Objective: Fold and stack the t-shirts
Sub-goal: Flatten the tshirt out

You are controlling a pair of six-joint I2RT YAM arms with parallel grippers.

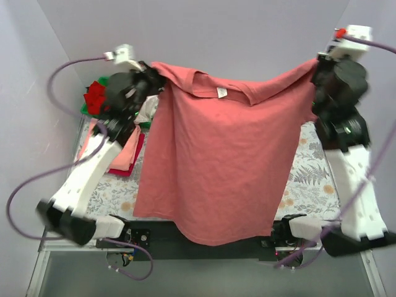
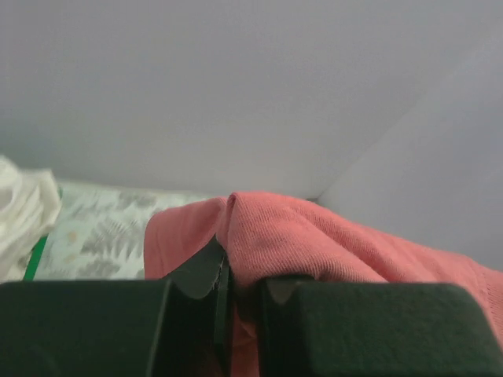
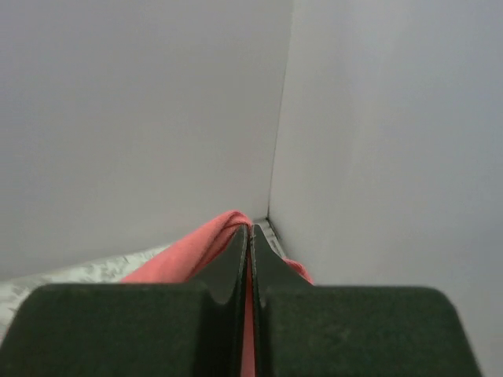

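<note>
Okay, shirt: rose shirt (image 1: 216, 161) hung in the air between my two claws, spread like a banner over the table (image 1: 312, 176), neck label (image 1: 221, 93) facing the top camera.
Left claw (image 2: 234, 271): clenched on one shoulder edge, cloth bunched over the fingertips in the wrist view.
Right claw (image 3: 250, 243): pinched tight on the other shoulder, a fold of cloth caught between the fingers.
Long axis: collar to hem ran from the far wall toward my bases.
Shoulder line: ran left to right between the claws, with a slight sag at the collar.
Direction from claws: the whole body of the shirt lay below both claws and on the near side of them.
Hem: sat over the near table edge in the top view; couldn't tell if it touched anything.
Pile (image 1: 124, 158): folded salmon and red shirts on the table's left side, partly under my left arm; the left claw was nearer to it.
Waiting: red shirt (image 1: 94, 97) and white shirt (image 1: 147, 111) were bunched at the far left.
Next, my guess: lower both claws evenly so the hem lands first and the shirt lies flat.
</note>
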